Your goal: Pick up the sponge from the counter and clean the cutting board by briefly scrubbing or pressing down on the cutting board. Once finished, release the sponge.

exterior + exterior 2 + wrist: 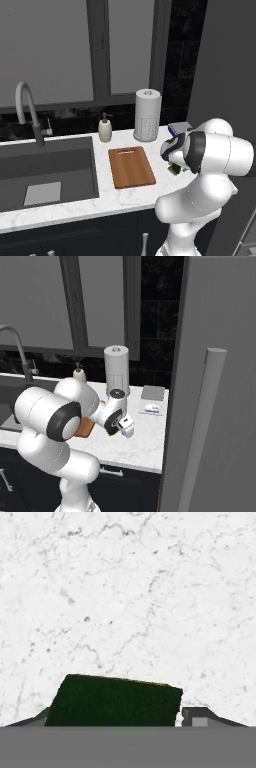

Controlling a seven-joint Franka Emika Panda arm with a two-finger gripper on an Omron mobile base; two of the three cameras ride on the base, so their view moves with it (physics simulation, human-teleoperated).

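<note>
The hand view looks straight down on the counter (130, 587), white marble with faint grey veins, and on the sponge (114, 701) lying dark green side up at the bottom of the picture. One fingertip (199, 717) stands just beside the sponge's right end with a thin sliver of marble between them, and the other shows as a dark wedge at its left end; the gripper (117, 721) has its jaws spread a little wider than the sponge, and whether they still touch it I cannot tell.

The left base view gives what the hand view does not — the cutting board (131, 166), reddish-brown, lying flat on the counter (65, 210) between the sink (45, 172) on its left and the arm on its right, slot handle at the far end. A scrap of green and yellow, the sponge (174, 170), peeps from under the wrist to the right of the board, apart from it.

In the right base view the gripper (125, 428) hangs low over the counter (145, 441), the board mostly hidden behind the arm.

Far along the worktop stand a soap dispenser (105, 129) and a paper towel roll (147, 116), with a curved faucet (27, 112) by the sink — behind them a window (65, 50) and a dark tiled wall.
</note>
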